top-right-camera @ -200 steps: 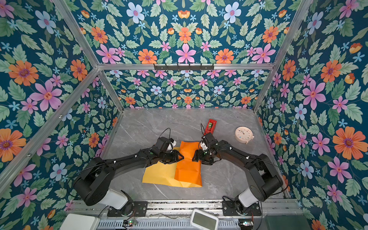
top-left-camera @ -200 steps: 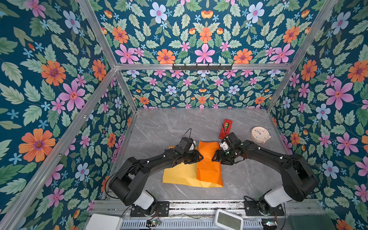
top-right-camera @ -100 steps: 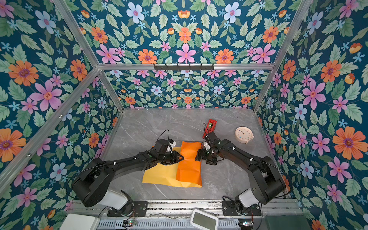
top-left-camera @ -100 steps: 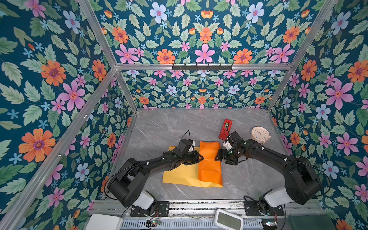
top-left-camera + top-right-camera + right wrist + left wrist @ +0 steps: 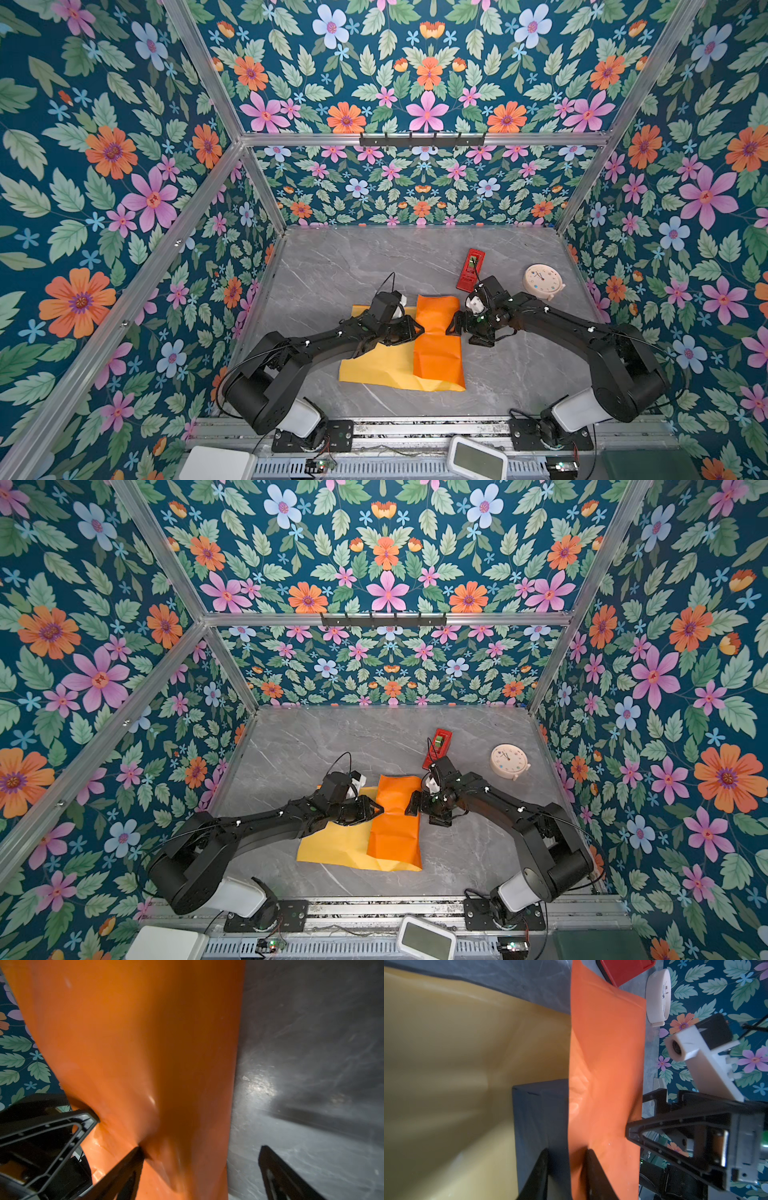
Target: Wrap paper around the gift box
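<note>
The paper (image 5: 436, 353) lies yellow face up on the table, with its orange side folded over from the right; both top views show it (image 5: 395, 833). The flap hides the gift box there. In the left wrist view the dark blue gift box (image 5: 539, 1115) shows beside the orange flap (image 5: 606, 1064). My left gripper (image 5: 566, 1151) is shut on the flap's edge, one finger on the orange and one on the blue face; it reaches in from the left (image 5: 417, 330) (image 5: 379, 810). My right gripper (image 5: 202, 1150) is open at the flap's right side (image 5: 459, 332) (image 5: 417, 810), one fingertip (image 5: 139, 1153) touching the orange.
A red tape dispenser (image 5: 471, 270) (image 5: 438, 746) lies just behind the right gripper. A round pale clock (image 5: 542, 281) (image 5: 509, 761) sits further right. Bare grey marble table (image 5: 353, 266) stretches behind the paper. Floral walls close in three sides.
The right jaws have opened wider and no longer pinch the orange flap. The left jaws have closed a little on the flap's left edge, and the flap has drawn in at its middle.
</note>
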### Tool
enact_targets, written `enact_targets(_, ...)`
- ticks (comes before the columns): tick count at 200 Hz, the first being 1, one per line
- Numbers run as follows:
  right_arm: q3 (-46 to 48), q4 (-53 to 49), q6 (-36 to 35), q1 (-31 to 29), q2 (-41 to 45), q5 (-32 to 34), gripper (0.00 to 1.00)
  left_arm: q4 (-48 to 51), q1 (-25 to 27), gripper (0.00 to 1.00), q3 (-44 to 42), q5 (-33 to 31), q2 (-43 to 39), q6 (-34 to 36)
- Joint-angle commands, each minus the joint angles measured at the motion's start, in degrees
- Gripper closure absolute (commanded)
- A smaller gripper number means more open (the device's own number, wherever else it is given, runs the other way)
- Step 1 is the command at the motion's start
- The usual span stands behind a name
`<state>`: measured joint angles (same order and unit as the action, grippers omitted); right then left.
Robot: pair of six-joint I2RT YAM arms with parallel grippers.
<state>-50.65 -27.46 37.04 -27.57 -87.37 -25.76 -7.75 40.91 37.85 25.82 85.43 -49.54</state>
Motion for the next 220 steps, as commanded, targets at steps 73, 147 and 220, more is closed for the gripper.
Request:
enact_targets(73,1.16,-4.7,-4.08,-0.13,-1.51,4.91,0.14,8.8,-0.06,0.32,5.87,1.08,-0.83,-1.11)
enact_targets(147,0.85,-5.05,-4.48,-0.15,-1.48,5.43,0.14,13.63,0.49,0.37,7.52,2.76,4.22,2.15)
enact_targets(220,-4.55,-6.9,-6.8,-0.16,-4.05,5.75,0.12,15.04,0.58,0.71,1.53,-0.14,3.23,2.29)
